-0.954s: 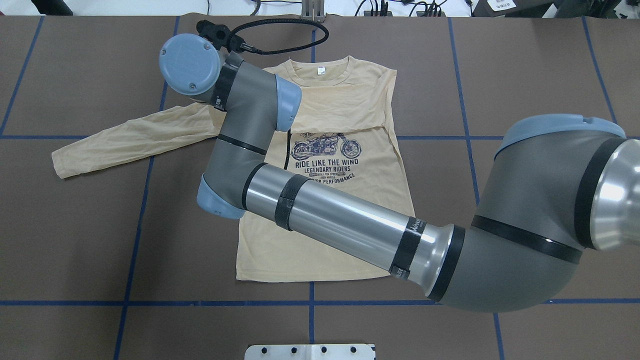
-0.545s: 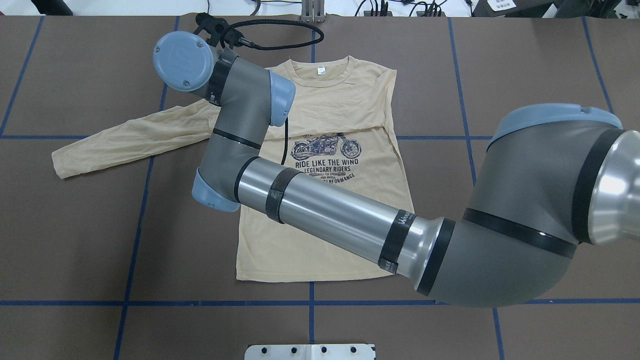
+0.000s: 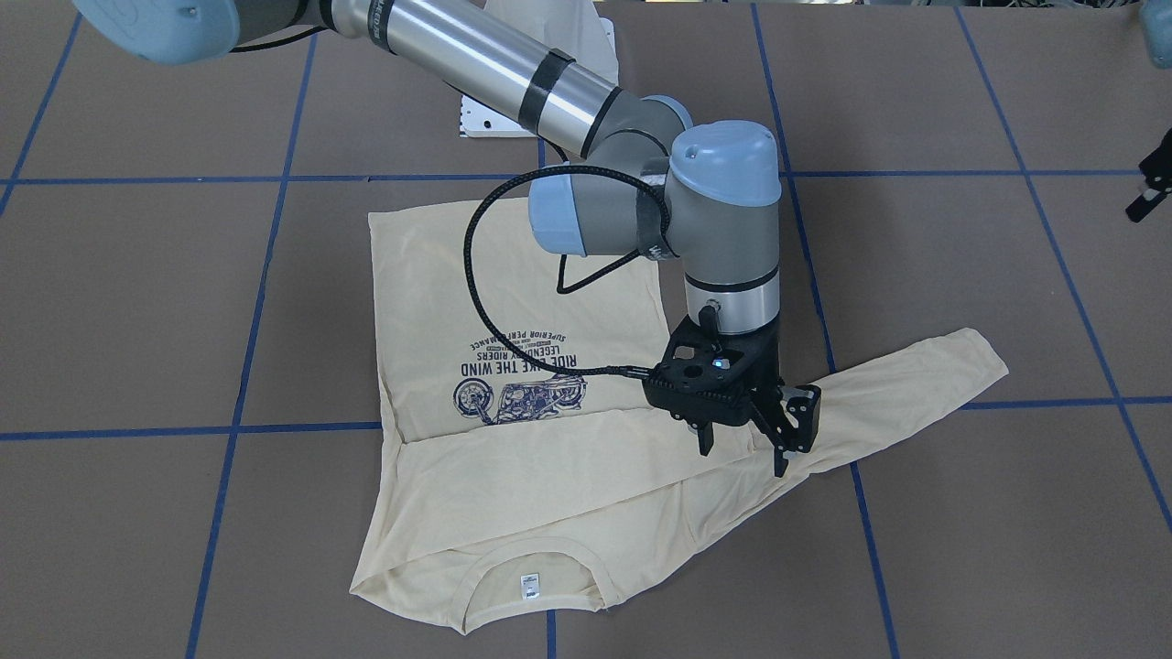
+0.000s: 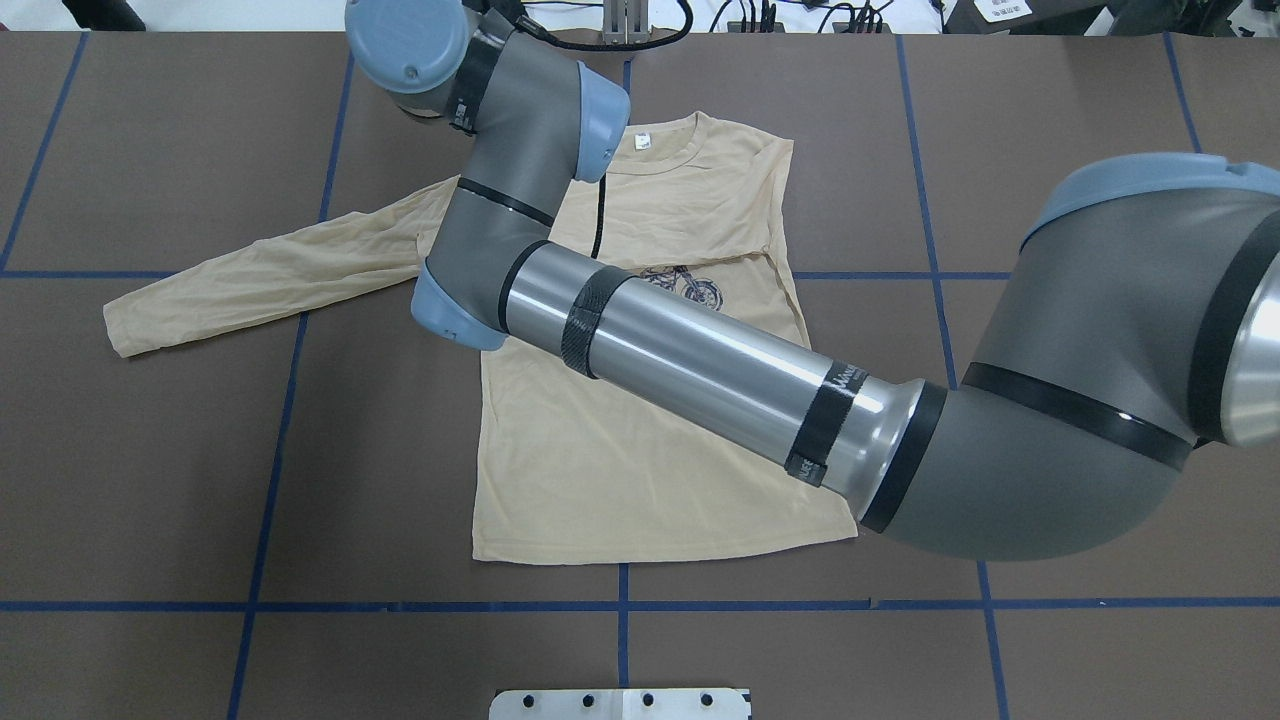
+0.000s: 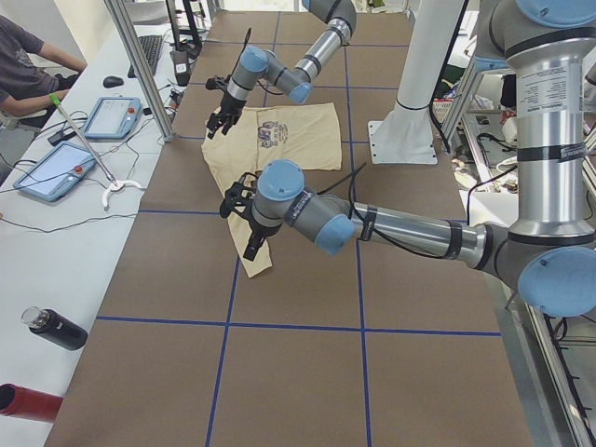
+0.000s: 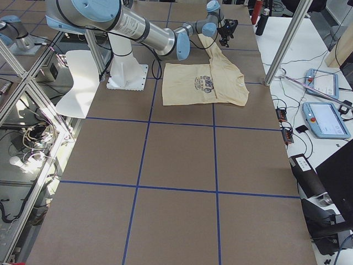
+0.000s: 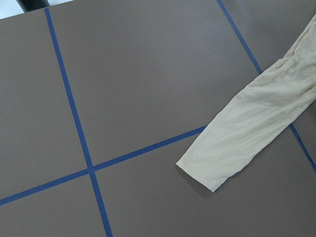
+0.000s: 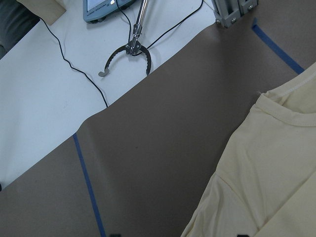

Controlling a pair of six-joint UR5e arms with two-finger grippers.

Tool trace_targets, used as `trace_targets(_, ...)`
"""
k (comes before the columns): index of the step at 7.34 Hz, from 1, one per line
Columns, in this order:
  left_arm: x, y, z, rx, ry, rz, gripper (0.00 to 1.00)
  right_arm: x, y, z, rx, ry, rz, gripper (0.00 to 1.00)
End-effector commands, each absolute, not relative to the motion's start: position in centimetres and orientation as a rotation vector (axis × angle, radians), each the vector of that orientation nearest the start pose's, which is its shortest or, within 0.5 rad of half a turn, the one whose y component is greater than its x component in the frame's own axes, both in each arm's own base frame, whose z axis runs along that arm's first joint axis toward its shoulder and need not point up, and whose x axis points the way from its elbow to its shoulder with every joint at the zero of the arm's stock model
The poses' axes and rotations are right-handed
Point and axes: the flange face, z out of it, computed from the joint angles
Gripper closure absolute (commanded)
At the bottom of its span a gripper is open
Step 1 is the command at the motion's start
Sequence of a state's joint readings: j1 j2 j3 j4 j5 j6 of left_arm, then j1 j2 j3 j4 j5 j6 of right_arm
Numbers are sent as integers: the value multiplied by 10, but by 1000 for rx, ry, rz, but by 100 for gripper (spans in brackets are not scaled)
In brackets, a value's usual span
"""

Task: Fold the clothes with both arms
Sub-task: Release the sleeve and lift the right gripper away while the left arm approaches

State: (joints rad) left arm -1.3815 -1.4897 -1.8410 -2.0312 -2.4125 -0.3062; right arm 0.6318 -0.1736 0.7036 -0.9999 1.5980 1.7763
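**Brown taped tabletop (image 4: 150, 480), T-shirt (image 4: 620, 470) flat, print up**

I read "RIDE LIKE THE WIND"; hem faces the pedestal (image 4: 620, 703), collar away, one sleeve (image 4: 250, 280) stretched to its left. Right gripper (image 3: 743, 447) hovers spread, empty, over that shoulder. Left gripper (image 5: 244, 228): jaws, I cannot tell.

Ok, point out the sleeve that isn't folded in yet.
The sleeve on the robot's left, stretched out across the table; the other sleeve already lies folded across the shirt.
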Motion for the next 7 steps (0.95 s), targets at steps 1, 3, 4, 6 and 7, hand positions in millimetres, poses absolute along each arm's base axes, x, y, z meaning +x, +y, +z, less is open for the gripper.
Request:
trace_targets(1,109,-534,522,369,909,185,1,-546,-617,74,109,-1164,709,15)
trace_targets(3,124,-573,560,333,898,173,1,-473,-592,163,66,-1170,705,9)
trace_targets(4,128,-572,574,321,897,176,1,-442,-585,205,54,-1149,719,8)
trace_targets(6,158,-561,599,316,915,230,1,-355,-584,280,32,-1111,664,1)
trace_targets(7,177,-555,601,300,925,264,1,-322,-580,309,16,-1097,618,1)
